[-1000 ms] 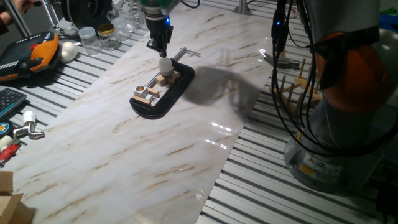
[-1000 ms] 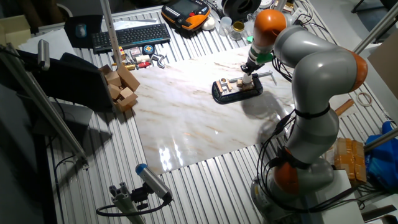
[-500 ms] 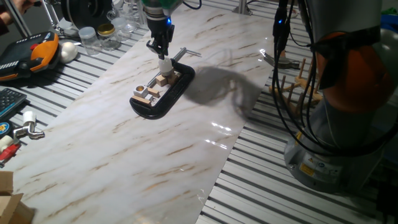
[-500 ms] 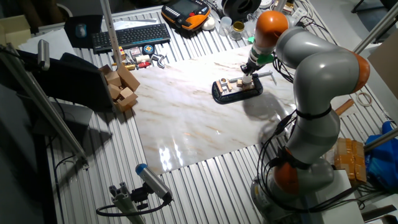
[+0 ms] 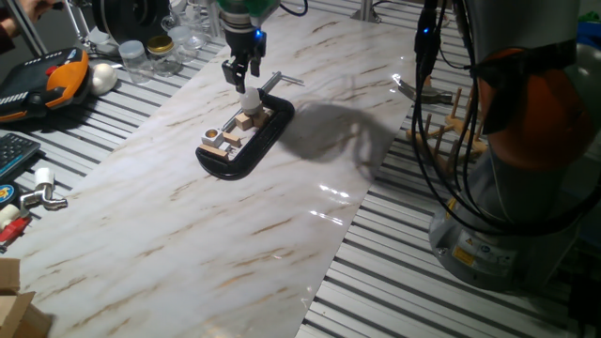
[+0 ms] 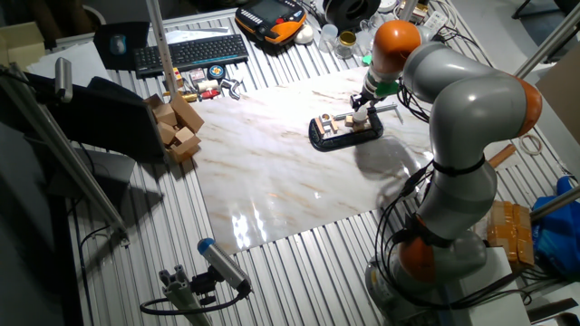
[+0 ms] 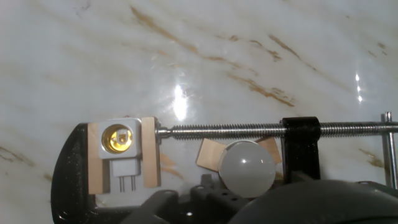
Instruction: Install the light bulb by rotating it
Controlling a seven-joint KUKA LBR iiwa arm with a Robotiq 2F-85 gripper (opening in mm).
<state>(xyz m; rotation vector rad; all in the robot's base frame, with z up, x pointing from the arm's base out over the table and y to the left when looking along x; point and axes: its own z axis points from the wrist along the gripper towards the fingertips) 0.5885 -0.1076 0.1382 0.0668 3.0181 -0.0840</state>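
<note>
On the marble board (image 5: 282, 235), near its far end, we see the black clamp (image 5: 246, 141) lying flat, and our gripper (image 5: 240, 77) hangs just above the light bulb (image 5: 250, 98), which stands over a small wooden block (image 5: 248, 119) beside the clamp's screw (image 7: 224, 130). From the fixed views the fingers look slightly parted and apart from the glass, though we cannot tell their spread for sure. Hand view shows the bulb (image 7: 248, 167) close under the camera, while the white socket (image 7: 120, 140) (its brass throat facing up) sits pinched between two wooden pieces in the clamp's jaw, presumably so it cannot spin under a twist. Bulb and socket are apart, with bare board all round the clamp for us to move.
</note>
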